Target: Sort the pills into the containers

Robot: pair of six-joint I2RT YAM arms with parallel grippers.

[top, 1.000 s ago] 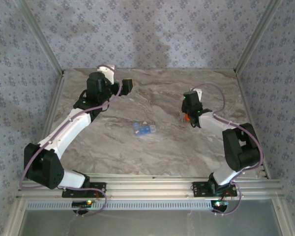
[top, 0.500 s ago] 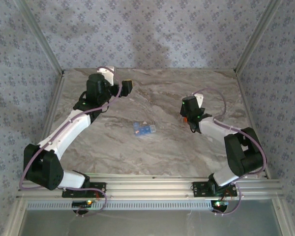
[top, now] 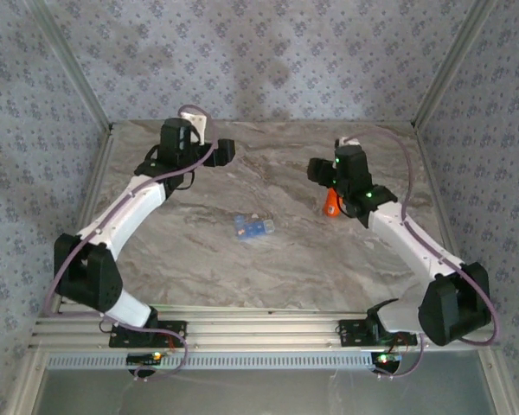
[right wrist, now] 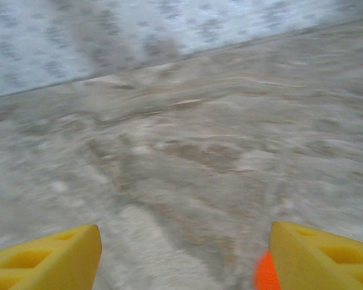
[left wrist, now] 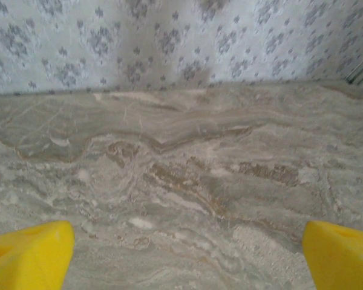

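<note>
- Firstly, near edge: both arm bases are bolted side by side. The surface (top: 285,277) ahead of them is bare marble.
- Mid-surface: the pale blue container (top: 253,227) sits alone, well apart from both hands. Its contents are too small to read.
- Right of centre: the orange bottle (top: 330,205) stands on the surface, well under the right arm's wrist. Upright or tilted: cannot tell from above.
- Right hand (top: 318,170): the wrist cam shows its fingers spread w/ bare surface between them, so it grips nothing. A sliver of the bottle (right wrist: 264,273) shows just beside the inner face of the right-side finger (right wrist: 327,254). No contact.
- Far left: the left hand (top: 223,151) is wide open and empty. It faces the back wall, w/ only marble in its gap (left wrist: 189,244).
- Risk 1: the bottle is well below that finger, but on the way down any sideways swing or wrist roll could clip it and knock it over or send it rolling.
- Risk 2: the bottle lies under the forearm line, so a low retreat by the right arm could sweep it toward the edge.
- Risk 3: the right wrist view is blurred. An approach judged from it may be off-centre and shove the bottle instead of straddling it.
- Risk 4: if both arms go for the blue container, they converge mid-surface and could collide.
</note>
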